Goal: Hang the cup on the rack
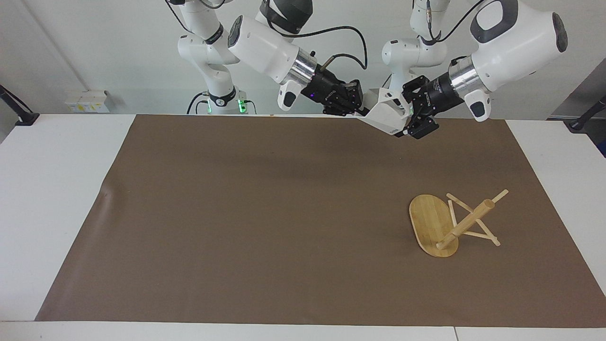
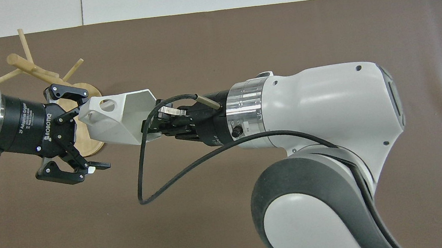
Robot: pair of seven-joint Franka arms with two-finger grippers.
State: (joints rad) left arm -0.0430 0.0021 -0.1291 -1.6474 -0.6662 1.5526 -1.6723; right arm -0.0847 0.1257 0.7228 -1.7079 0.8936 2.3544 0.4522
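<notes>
Two arms are up in the air w/ the cup [image 2: 118, 119] between them, so the job is only part done. The right gripper [image 2: 151, 127] is pinched tight on the cup's rim and holds it up, tipped on its side, over the brown mat [image 1: 265, 213] at the robots' edge of the table. The left gripper [image 2: 77, 133] has its fingers spread wide, one on each side of the cup's handle end, but it is not squeezing yet. Looks like a hand-over from one arm to the other is about to happen, I think. The rack [image 1: 450, 222] is standing up on the mat toward the left arm's end, well apart from the cup, w/ its post pointing up and pegs sticking out. Still to do: left gripper grabs the cup, right lets go, then the cup's handle hole goes on a peg.
</notes>
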